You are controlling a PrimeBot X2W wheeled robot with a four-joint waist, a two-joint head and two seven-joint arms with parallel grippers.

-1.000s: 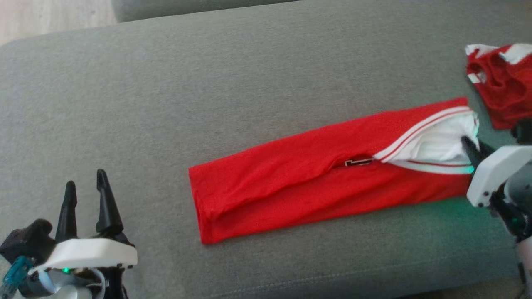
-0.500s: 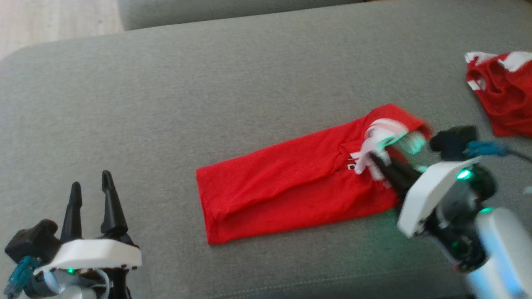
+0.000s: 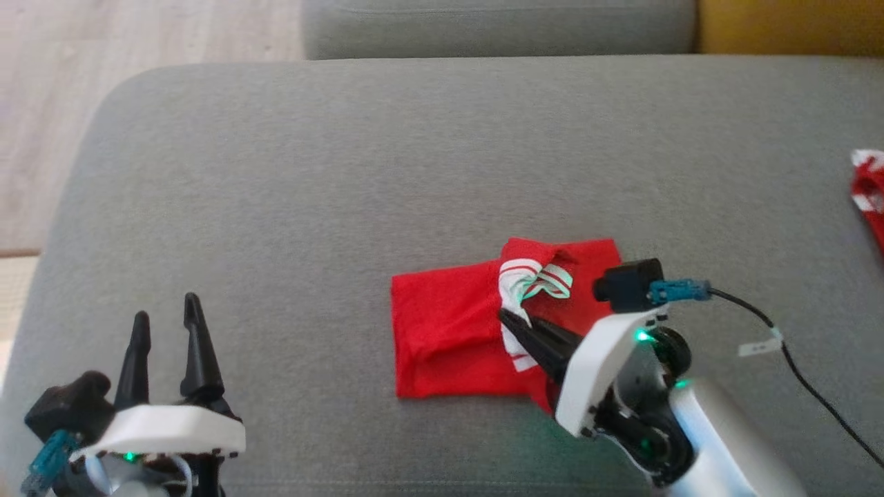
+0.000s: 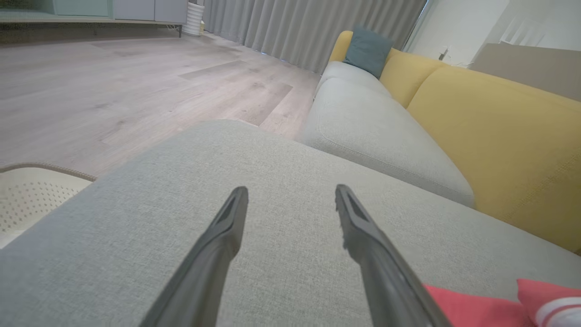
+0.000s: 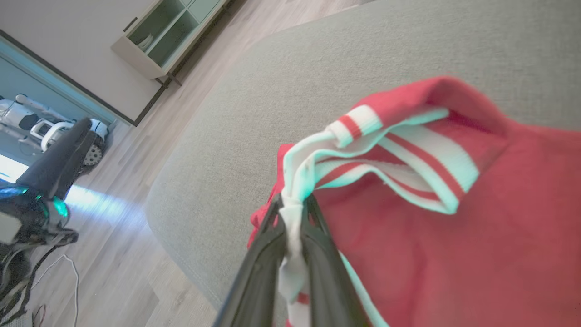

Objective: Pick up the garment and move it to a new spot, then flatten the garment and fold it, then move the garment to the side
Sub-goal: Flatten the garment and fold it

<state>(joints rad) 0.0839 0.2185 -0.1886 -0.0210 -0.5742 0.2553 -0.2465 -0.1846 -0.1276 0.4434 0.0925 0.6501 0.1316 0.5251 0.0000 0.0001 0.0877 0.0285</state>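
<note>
Head view, writing: the white tag (image 3: pixel 758 348) on the black cable (image 3: pixel 735 300) is too small to read.
Head view, garment: the garment (image 3: pixel 449 331) is red with white striped trim and doubled over itself. It lies near the front edge of the grey cushion (image 3: pixel 311 172), right of the middle.
Head view, grippers: the right gripper (image 3: pixel 514 319) pinches the trim. The left gripper (image 3: pixel 169 321), fingers apart and empty, is at the front left corner.
Left wrist view: the left gripper (image 4: pixel 290 193) stands wide open over the cushion (image 4: pixel 181 227).
Right wrist view: the right gripper (image 5: pixel 290 206) is closed on a white band of the garment (image 5: pixel 454 263).
</note>
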